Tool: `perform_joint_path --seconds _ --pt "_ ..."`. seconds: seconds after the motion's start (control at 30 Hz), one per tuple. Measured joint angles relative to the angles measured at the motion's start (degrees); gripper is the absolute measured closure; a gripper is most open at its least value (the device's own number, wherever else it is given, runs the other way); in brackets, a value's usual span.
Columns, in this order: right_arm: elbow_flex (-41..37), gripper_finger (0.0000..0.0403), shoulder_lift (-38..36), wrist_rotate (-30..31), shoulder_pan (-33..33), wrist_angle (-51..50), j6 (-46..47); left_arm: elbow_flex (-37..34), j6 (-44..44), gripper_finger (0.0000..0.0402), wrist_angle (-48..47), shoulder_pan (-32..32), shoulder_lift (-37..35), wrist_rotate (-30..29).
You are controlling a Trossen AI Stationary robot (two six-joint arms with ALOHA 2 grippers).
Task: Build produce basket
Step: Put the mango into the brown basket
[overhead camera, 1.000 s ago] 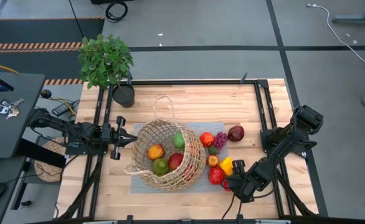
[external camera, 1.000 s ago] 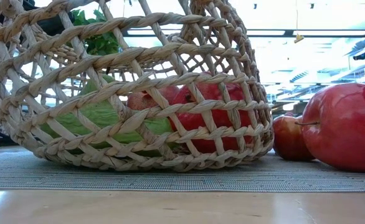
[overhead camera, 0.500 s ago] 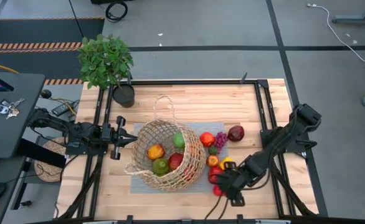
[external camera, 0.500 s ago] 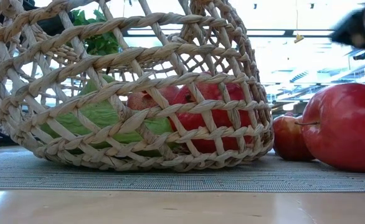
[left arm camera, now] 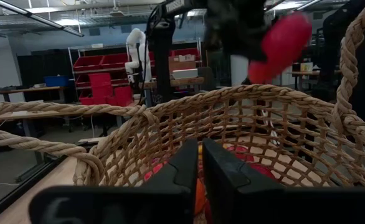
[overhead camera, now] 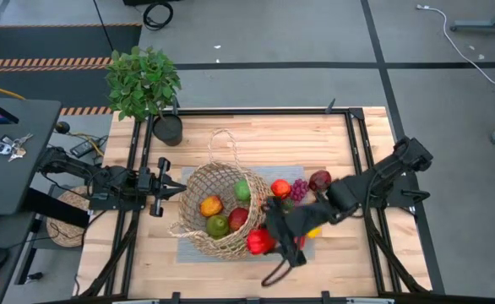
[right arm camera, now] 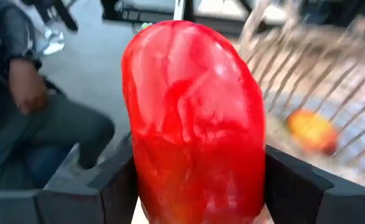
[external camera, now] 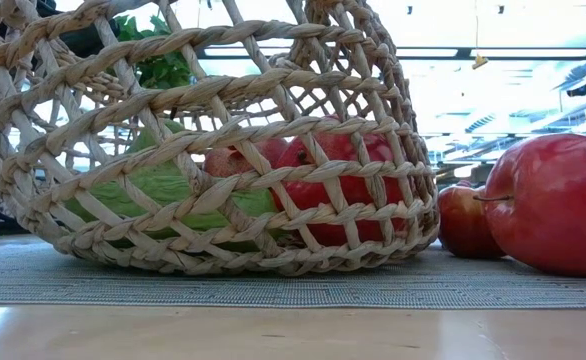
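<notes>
Two dark arms reach over the pale wooden table (overhead camera: 231, 135), one from each side. Near the table's centre, on a grey mat (overhead camera: 188, 251), sits the large round tan wicker basket (overhead camera: 224, 221), its loose weave holding an orange-yellow fruit (overhead camera: 211, 205) at its 9 o'clock, a green fruit (overhead camera: 219, 225) at 7 o'clock, a lighter green piece (overhead camera: 242, 189) at 1 o'clock and a red fruit (overhead camera: 238, 218) near 4 o'clock. At 5 o'clock of the basket, over its rim, the right gripper (overhead camera: 264, 241) is clamped on a glossy red bell pepper (overhead camera: 258, 241); the right wrist view shows the pepper (right arm camera: 192, 118) filling the gap between both dark fingers. More produce lies on the mat at 3 o'clock of the basket: an orange-red tomato-like fruit (overhead camera: 280, 188), a bunch of purple grapes (overhead camera: 299, 189), a dark red apple (overhead camera: 319, 181) and a yellow piece (overhead camera: 314, 230) partly under the arm. The left gripper (overhead camera: 173, 189) waits at 9 o'clock of the basket, just beside the rim, its fingers pressed together. A leafy potted plant (overhead camera: 144, 82) stands at the table's 11 o'clock corner.
</notes>
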Motion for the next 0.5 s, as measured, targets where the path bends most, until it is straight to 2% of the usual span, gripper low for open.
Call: perform_joint_path --seconds 0.27,0.37,0.5 --pt "2.77 0.0117 0.0 1.68 -6.46 1.71 -6.9 0.02 0.02 0.0367 0.0 -0.01 0.01 0.0" --pt "2.77 0.0117 0.0 1.62 -8.7 1.83 -12.52 0.01 0.02 0.0366 0.0 -0.01 0.01 0.01" --pt "2.32 0.0116 0.0 1.05 -11.79 7.41 -21.2 0.01 0.0 0.0371 0.0 -0.02 0.01 0.02"
